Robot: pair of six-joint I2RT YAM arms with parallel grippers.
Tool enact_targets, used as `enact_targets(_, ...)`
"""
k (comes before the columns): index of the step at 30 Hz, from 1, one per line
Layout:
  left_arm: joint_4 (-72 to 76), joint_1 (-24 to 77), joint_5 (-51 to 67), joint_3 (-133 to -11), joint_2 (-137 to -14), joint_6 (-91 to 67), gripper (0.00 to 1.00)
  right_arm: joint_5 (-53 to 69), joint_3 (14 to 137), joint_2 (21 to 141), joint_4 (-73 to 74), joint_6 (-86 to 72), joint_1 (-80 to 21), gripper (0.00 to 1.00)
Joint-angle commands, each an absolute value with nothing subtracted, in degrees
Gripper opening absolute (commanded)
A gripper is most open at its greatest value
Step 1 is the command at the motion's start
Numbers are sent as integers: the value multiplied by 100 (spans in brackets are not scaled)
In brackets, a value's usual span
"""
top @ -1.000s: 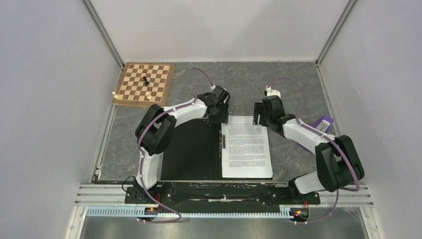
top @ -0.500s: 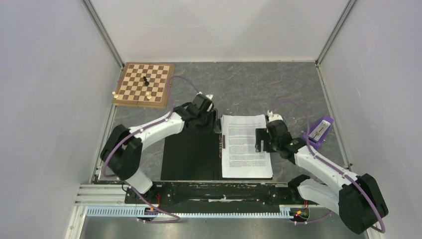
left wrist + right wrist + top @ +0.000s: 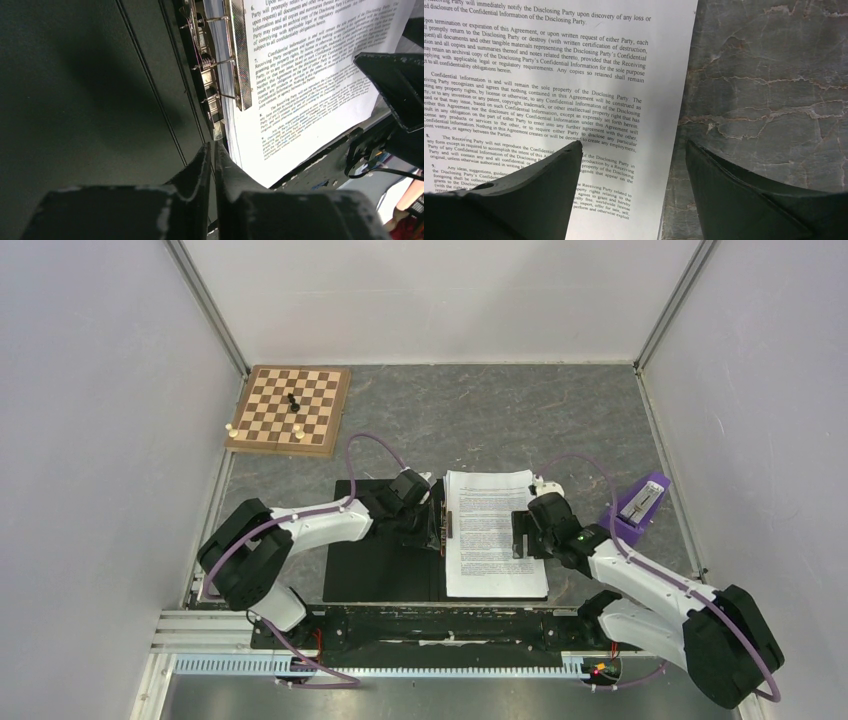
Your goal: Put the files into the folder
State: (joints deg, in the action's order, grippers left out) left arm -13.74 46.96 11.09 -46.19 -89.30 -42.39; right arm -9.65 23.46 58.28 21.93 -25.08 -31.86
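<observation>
White files (image 3: 495, 540) lie on the right black face of the open folder (image 3: 375, 565); our left gripper (image 3: 212, 152), pinched closed and empty, has moved to the spine clip (image 3: 241, 60), our right gripper (image 3: 634, 150) spread wide over the sheets' right edge, so we reckon closing comes next

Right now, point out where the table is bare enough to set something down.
Widest bare patch: the grey table behind the folder and files, from the chessboard to the right wall. Crowded: the folder's spine under the left gripper, and the files' right edge with the right gripper and purple object.
</observation>
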Motion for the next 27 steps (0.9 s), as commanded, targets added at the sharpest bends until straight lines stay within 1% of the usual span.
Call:
enact_targets(1, -1072, 4720, 914, -4598, -8964, -4501, 7, -1200, 2356, 5917, 1956, -2601, -3269, 78)
enact_targets(2, -1106, 4720, 856, -4598, -8989, -4500, 4, -1197, 2348, 5926, 1936, -2601, -3277, 78)
enact_targets(4, -1146, 4720, 811, -4622, -9081, -4494, 2, -1183, 2345, 5958, 1907, -2620, -3311, 78)
enact_targets(13, -1098, 4725, 785, -4665, -9399, -4500, 2, -1287, 2469, 6193, 1862, -2798, -3771, 78)
enact_targets(19, -1103, 4731, 778, -4685, -9453, -4482, 2, -1503, 2575, 6231, 1998, -2775, -3858, 79)
enact_targets(24, -1194, 4720, 708, -4693, -9443, -4440, 2, -1612, 2726, 6127, 2154, -2688, -3854, 84)
enact_targets(27, -1248, 4718, 680, -4693, -9440, -4423, 2, -1736, 2825, 6070, 2235, -2671, -3861, 89)
